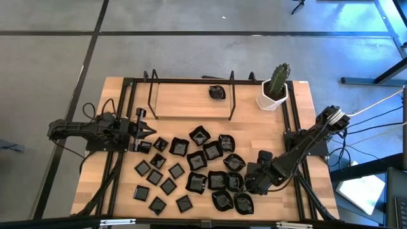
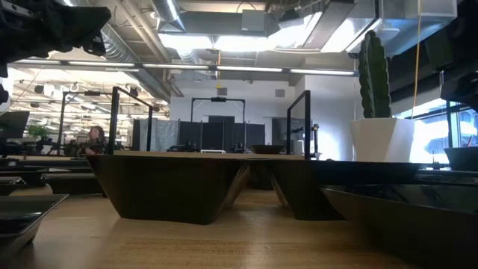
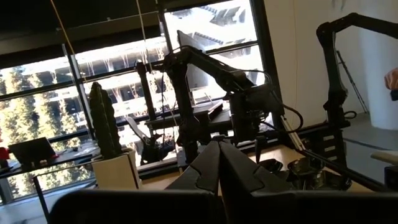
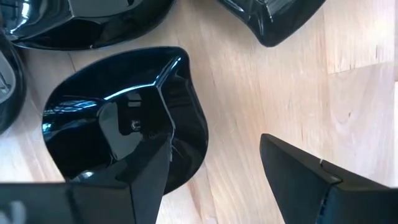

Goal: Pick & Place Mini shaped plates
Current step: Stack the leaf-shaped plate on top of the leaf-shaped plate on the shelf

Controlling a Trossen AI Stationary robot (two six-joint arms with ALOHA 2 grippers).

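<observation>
Your right gripper [image 4: 214,177] is hanging wide open, holding nothing, with one finger [image 4: 143,168] dipping over a wavy black plate [image 4: 93,118]. The other plates [image 1: 191,168] are lying around it. Your left gripper [image 1: 149,131] is waiting shut, empty.

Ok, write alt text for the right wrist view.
The open right gripper hangs low over a glossy black wavy-edged plate, one finger over its bowl, the other over bare wooden table. Parts of other black plates show at the edges.
</observation>
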